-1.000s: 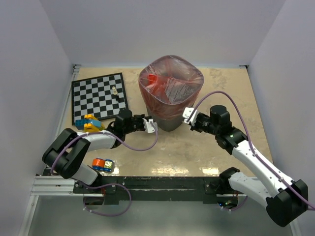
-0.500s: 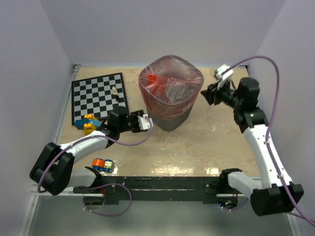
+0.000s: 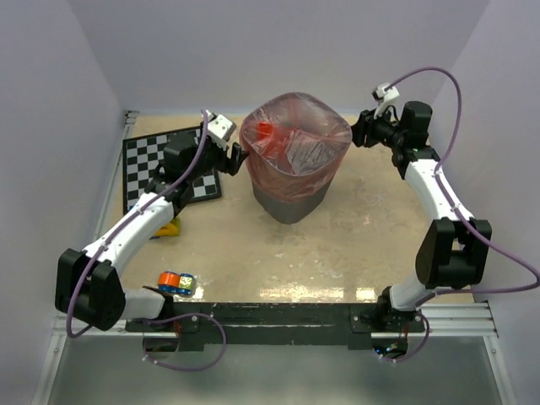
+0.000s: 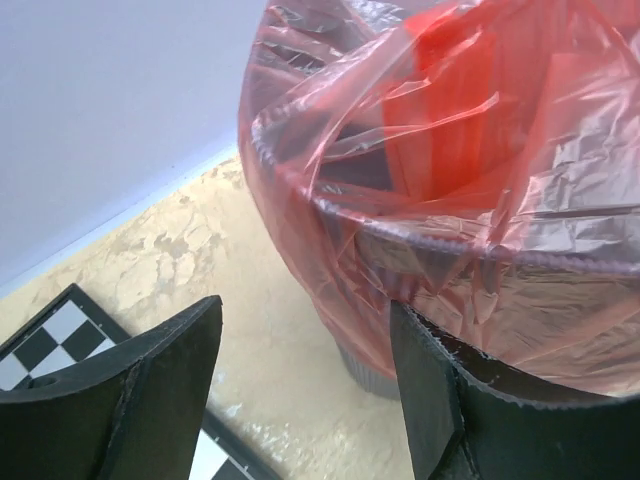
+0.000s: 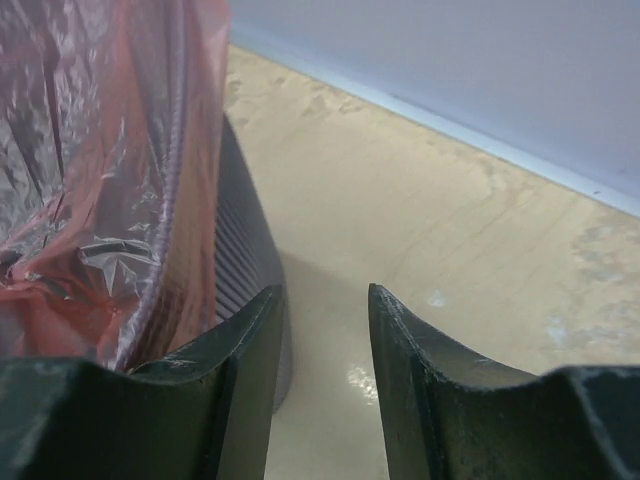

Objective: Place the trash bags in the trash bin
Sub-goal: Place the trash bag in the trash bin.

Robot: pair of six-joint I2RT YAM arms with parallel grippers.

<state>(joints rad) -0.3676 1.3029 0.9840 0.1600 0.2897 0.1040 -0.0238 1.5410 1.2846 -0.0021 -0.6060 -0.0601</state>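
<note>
- Far left: chessboard (image 3: 143, 173), flat and rigid, black-and-white squares, partly under the left arm. Near it, toy blocks (image 3: 169, 228) in hard yellow plastic, close to the forearm. Small risk here: a low elbow swing could nudge either one.
- Left gripper (image 3: 240, 157): jaws spread wide with nothing between them, just beside the bin's left rim and level with the film's overhang. Dark, ribbed finger pads (image 4: 440, 400) in the wrist view. Likely hazard: closing on loose film and pulling could drag the liner off the rim or tear it.
- Centre: trash bag (image 3: 295, 143) already lining the trash bin (image 3: 291, 202), mouth stretched over the rounded-square rim, skirt hanging down outside.
  - Thin, translucent red-orange film, crinkled, glossy and limp, with a denser red bunch inside near the left corner, nature unclear.
  - Bin of dark grey mesh, tapering to a narrower base on the mottled beige table (image 3: 363, 245).
  - Narrow base and probably light build, so a one-sided shove would likely slide or tip it.
- Right gripper (image 3: 358, 135): jaws partly apart, gripping nothing, near the right rim but clear of it. Only table visible between the fingers in the wrist view. Hazard: an uneven tug from this side, with the other side free, could pull the film slack or lift it off the far corner.
</note>
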